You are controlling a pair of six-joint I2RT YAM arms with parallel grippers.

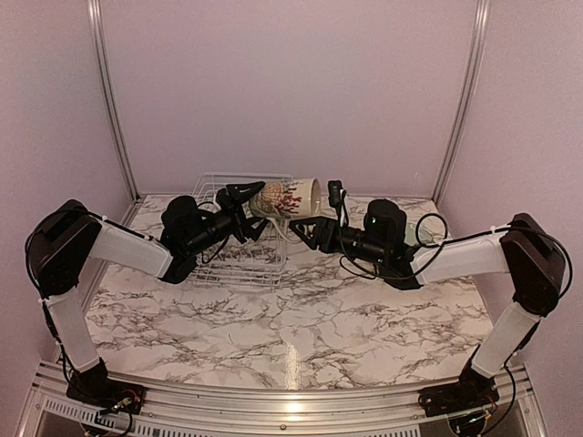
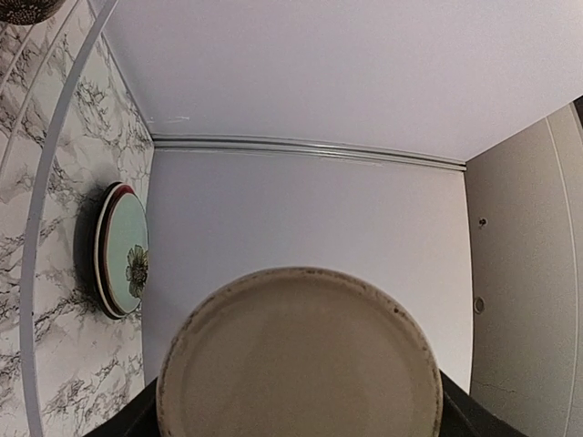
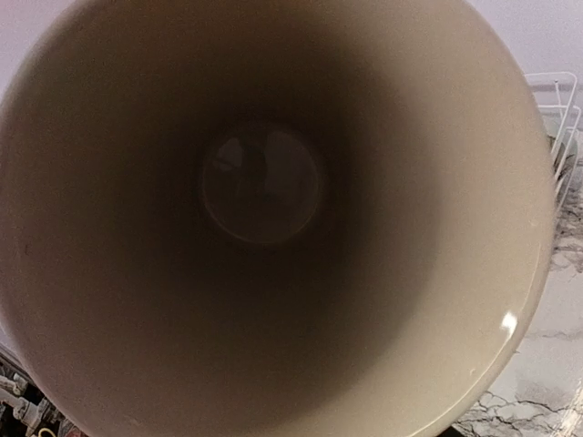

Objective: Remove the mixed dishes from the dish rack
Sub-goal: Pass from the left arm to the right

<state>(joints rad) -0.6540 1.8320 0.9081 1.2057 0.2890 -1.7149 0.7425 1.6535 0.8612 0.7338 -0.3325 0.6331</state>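
The cream floral mug (image 1: 285, 198) lies on its side in the air over the right end of the white wire dish rack (image 1: 223, 269). My left gripper (image 1: 248, 202) is shut on its base end; the base (image 2: 301, 364) fills the bottom of the left wrist view. My right gripper (image 1: 321, 211) is at the mug's mouth, and the mug's inside (image 3: 264, 182) fills the right wrist view and hides the fingers. The pale green floral plate (image 2: 129, 264) lies on the cream dark-rimmed plate (image 2: 100, 238) on the table. The bowl is mostly out of view.
The marble table (image 1: 301, 328) reaches to the near edge. A corner of the rack (image 3: 560, 118) shows at the right of the right wrist view. Pale walls and metal posts (image 1: 111, 100) close the back and sides. A dark speckled edge (image 2: 23, 7) shows top left.
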